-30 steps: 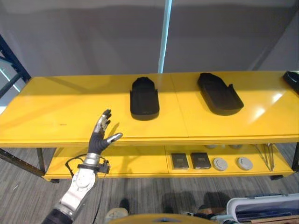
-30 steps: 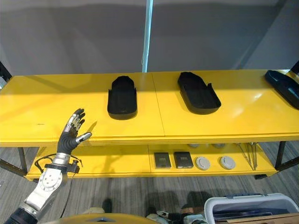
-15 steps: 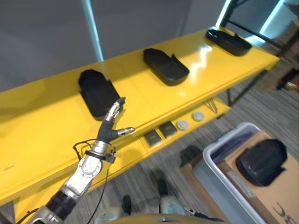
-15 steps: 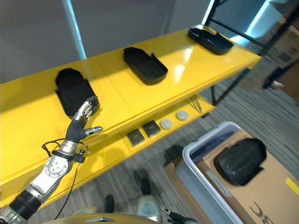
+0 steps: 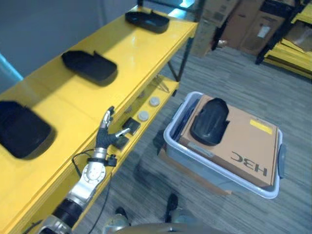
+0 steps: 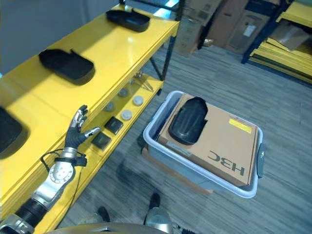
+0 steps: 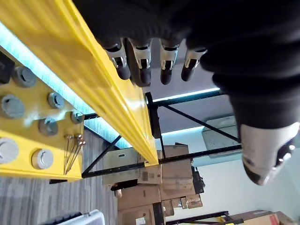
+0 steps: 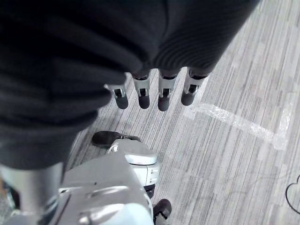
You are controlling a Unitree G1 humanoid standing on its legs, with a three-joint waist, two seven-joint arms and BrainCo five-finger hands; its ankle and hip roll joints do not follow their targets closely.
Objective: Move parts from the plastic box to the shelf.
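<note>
While left robot hand [image 5: 106, 135] hangs open, part [image 5: 209, 121] well apart in plastic box [image 5: 171, 141]

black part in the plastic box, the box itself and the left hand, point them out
black part [image 5: 209, 121], left eye view, middle of its domed top
plastic box [image 5: 222, 177], left eye view, near rim
left hand [image 5: 104, 138], left eye view, palm

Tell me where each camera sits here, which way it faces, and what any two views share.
Left eye view: on the head, looking down at the yellow shelf and the plastic box with one black part on cardboard; the open left hand reaches in.
Right eye view: beside it, same scene, slightly offset.
Left wrist view: on the left wrist, looking along the left hand's straight fingers past the shelf's edge.
Right wrist view: on the right wrist, facing the grey floor past the right hand.
Shared: both eyes and the left wrist view show the shelf's lower level with round discs.
</note>
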